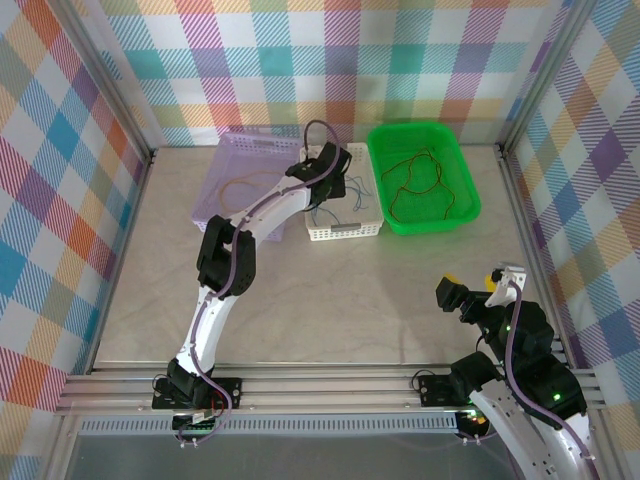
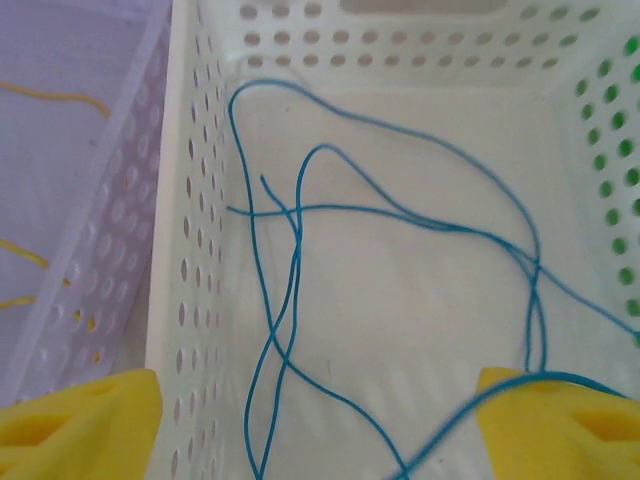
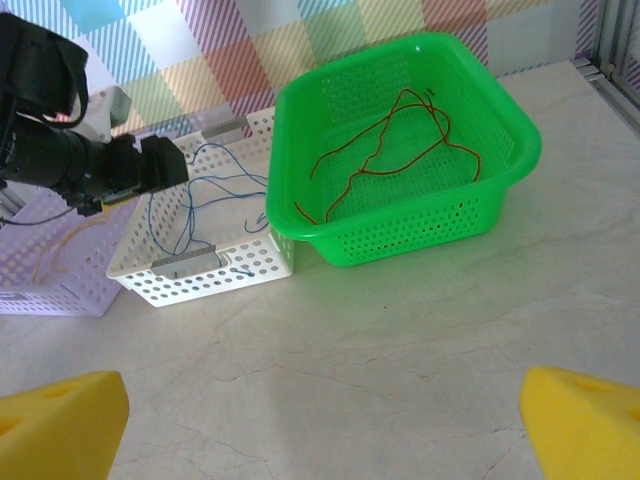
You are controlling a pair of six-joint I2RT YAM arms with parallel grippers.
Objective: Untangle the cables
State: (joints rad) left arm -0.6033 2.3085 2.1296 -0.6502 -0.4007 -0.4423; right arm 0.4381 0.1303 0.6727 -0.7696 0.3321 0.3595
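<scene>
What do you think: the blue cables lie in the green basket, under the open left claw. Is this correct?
No. The blue cables lie in the white basket, not the green basket, under the open left claw; the left wrist view shows it.

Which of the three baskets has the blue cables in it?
The white basket in the middle holds the blue cables. The lavender basket has a yellow cable, the green basket red-orange cables.

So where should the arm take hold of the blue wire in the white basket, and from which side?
Probably its mid-floor stretch, where the blue wire runs as a single strand away from the walls of the white basket. Come straight down from above, left fingers straddling it: the walls block any sideways approach and the strand lies low.
</scene>
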